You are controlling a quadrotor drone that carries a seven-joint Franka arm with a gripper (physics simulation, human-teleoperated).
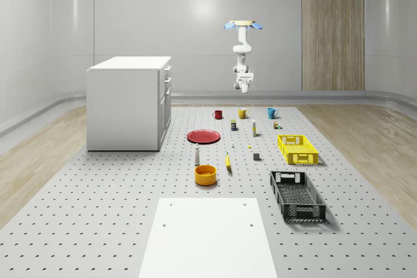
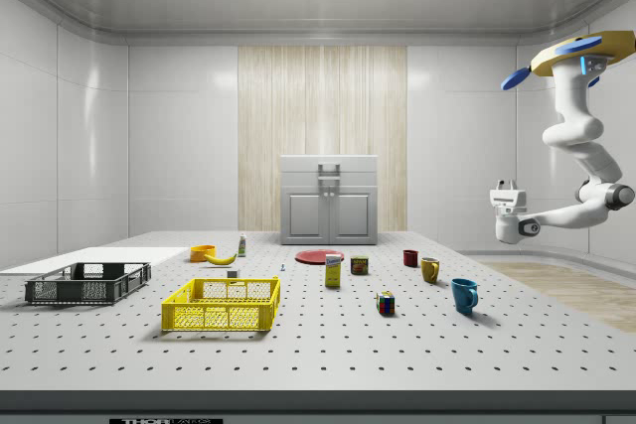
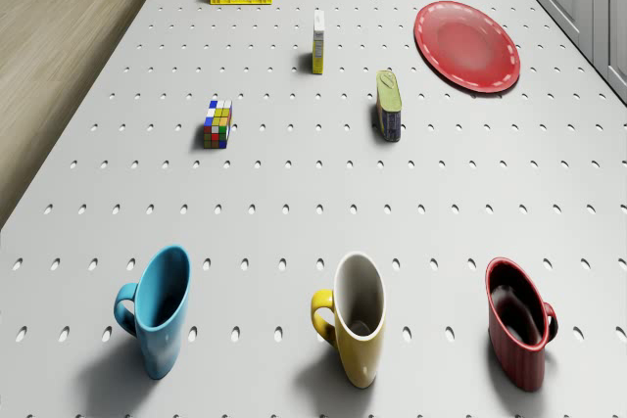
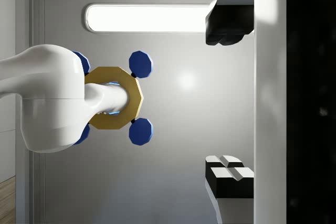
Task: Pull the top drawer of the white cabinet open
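The boxy white cabinet (image 1: 129,103) is seen with its top drawer (image 1: 167,70) shut. Well apart from it, the drone (image 1: 244,25) hovers; the two-finger gripper (image 4: 228,98) is spread open, empty.

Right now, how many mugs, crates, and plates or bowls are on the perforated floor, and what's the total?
Mugs: 3, blue mug, yellow mug, red mug
Crates: 2, yellow crate, black crate
Plates or bowls: 2, red plate, orange bowl
Total: 7
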